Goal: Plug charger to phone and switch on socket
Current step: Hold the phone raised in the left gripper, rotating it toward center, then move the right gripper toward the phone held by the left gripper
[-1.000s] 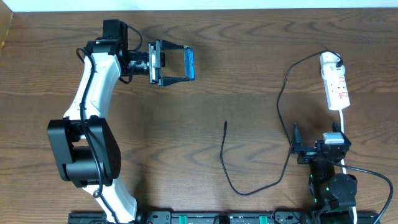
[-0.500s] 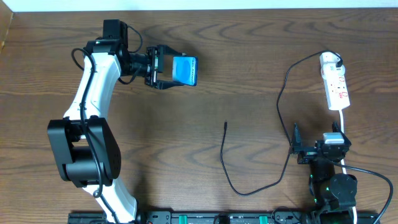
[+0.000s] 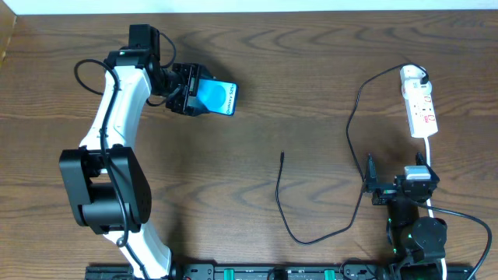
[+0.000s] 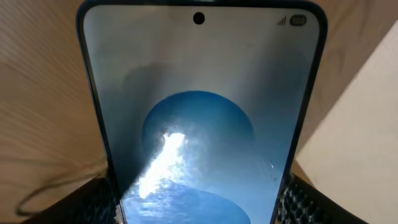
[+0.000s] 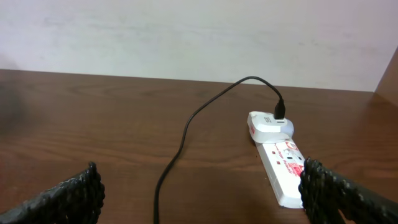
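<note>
- Writing: the phone (image 3: 215, 98) shows a line of small print on its bright blue screen in the overhead view, too small to read. The left wrist view shows only a camera hole at the top centre and tiny status icons in the top corner, also unreadable.
- The socket (image 3: 420, 105) carries small red markings on its white face. They cannot be read in the overhead or right wrist view.
- Landmark is the socket, lying flat on the brown wooden table (image 3: 311, 62). A white adapter block (image 5: 270, 124) sits in its far end, with the charger (image 3: 349, 132) running out of it.
- From the socket, the black cable arcs away toward the left arm's side, swings down toward the robot's base and loops back up. Its plug tip (image 3: 282, 155) lies bare on the wood, between socket and phone and well apart from both.
- A white cord (image 3: 429, 152) leaves the socket's near end toward the right arm.
- The left gripper (image 3: 196, 95) is clamped on the phone across its long edges, with the fingers (image 4: 87, 202) on either side of the screen. The phone is held far across the table from the socket, tilted, with the screen facing upward.
- The right gripper (image 3: 370, 180) sits near the socket's near end with its jaws wide apart and nothing between them. The socket and cable lie ahead of it, untouched.
</note>
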Robot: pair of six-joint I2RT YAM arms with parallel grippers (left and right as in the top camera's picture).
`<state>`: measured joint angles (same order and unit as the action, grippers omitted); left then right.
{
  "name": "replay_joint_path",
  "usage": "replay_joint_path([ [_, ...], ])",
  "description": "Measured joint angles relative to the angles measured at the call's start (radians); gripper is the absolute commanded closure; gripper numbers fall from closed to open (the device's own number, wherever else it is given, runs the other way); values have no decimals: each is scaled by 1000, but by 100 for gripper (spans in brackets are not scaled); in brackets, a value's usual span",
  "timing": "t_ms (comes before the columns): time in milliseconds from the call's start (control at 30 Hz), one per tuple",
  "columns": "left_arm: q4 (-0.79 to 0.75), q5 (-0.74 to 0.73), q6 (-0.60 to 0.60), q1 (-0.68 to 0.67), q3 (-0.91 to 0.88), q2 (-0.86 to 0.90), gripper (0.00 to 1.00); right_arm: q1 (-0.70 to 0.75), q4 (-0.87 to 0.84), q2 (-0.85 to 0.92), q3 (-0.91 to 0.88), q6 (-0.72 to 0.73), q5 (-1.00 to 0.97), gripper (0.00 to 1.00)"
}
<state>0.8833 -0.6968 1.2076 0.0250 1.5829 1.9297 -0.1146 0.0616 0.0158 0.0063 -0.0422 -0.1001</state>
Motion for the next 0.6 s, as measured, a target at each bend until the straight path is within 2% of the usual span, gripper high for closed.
replay_joint_path([
  [233, 0, 53, 0, 0, 0, 0, 93, 0, -47, 1, 0, 0, -1, 1],
  [433, 0, 57, 1, 0, 0, 0, 92, 0, -237, 2, 0, 1, 0, 1],
  [600, 0, 57, 1, 0, 0, 0, 93, 0, -228, 20, 42, 12, 5, 1],
])
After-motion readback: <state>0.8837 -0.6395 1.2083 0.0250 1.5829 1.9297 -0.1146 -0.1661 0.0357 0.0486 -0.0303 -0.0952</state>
